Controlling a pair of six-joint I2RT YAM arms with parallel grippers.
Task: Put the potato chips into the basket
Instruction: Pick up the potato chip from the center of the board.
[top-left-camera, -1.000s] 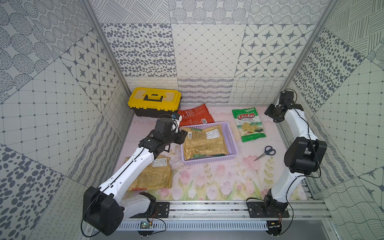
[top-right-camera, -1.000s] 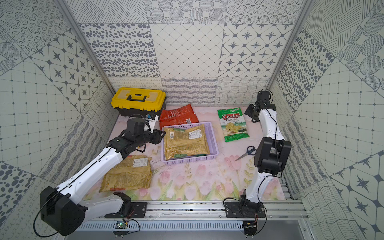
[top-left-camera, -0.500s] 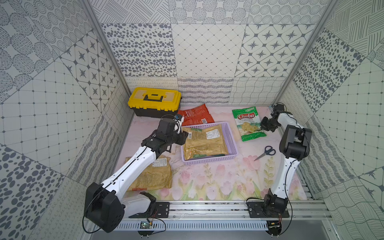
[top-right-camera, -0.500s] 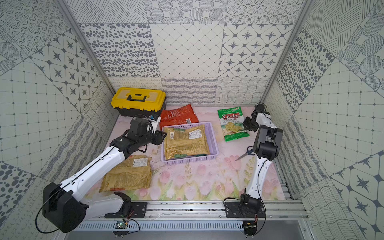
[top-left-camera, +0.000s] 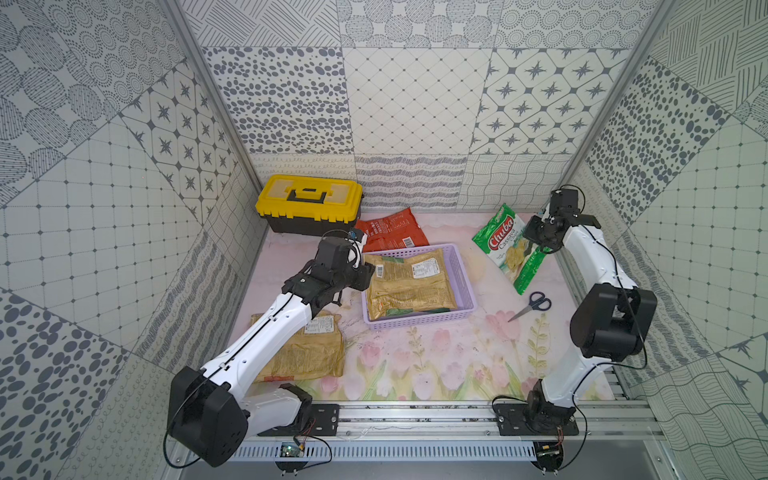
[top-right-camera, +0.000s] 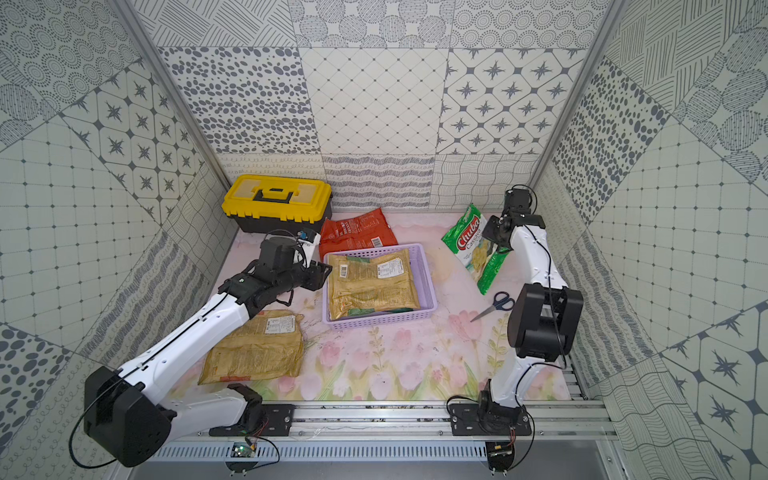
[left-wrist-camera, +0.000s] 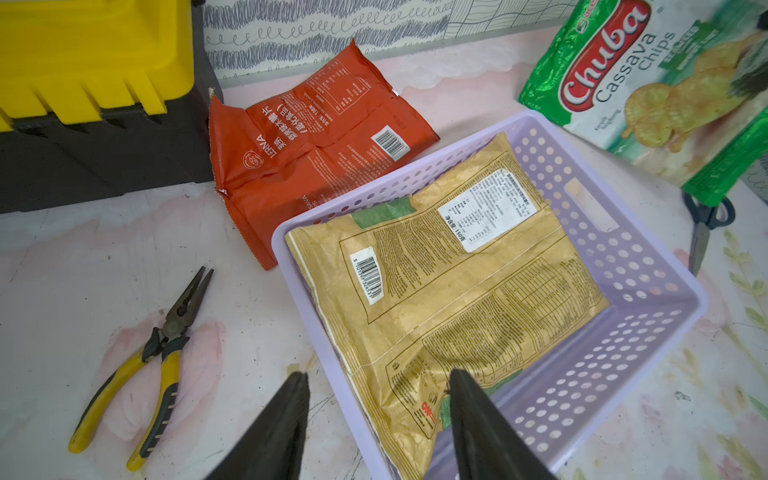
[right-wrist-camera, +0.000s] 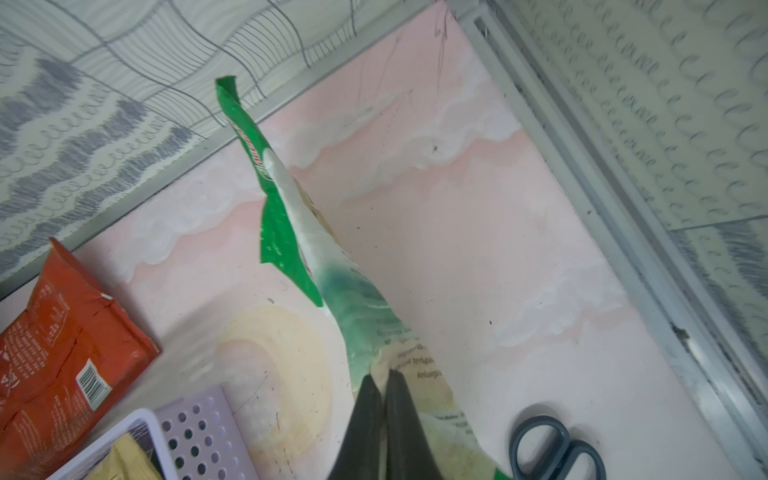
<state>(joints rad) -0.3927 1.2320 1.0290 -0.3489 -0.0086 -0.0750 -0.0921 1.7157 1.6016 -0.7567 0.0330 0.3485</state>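
Note:
My right gripper (right-wrist-camera: 384, 378) is shut on the edge of the green Chuba potato chips bag (right-wrist-camera: 291, 216), which hangs tilted off the table at the back right (top-left-camera: 505, 245) (top-right-camera: 473, 249). The lavender basket (top-left-camera: 465, 274) (left-wrist-camera: 648, 270) holds a tan-gold bag (top-left-camera: 409, 282) (left-wrist-camera: 457, 282) with a green bag's edge showing under it. My left gripper (left-wrist-camera: 378, 386) is open at the basket's left rim, one finger outside and one over the tan bag. An orange-red bag (top-left-camera: 392, 228) lies behind the basket. Another tan-gold bag (top-left-camera: 307, 353) lies under my left arm.
A yellow-and-black toolbox (top-left-camera: 309, 203) stands at the back left. Scissors (top-left-camera: 534, 303) lie right of the basket, below the hanging bag. Yellow-handled pliers (left-wrist-camera: 153, 361) lie left of the basket. Patterned walls close in the sides and back.
My right gripper came down onto the green bag's right edge, shut on it and lifted it so it tilts off the table. The left arm has barely moved.

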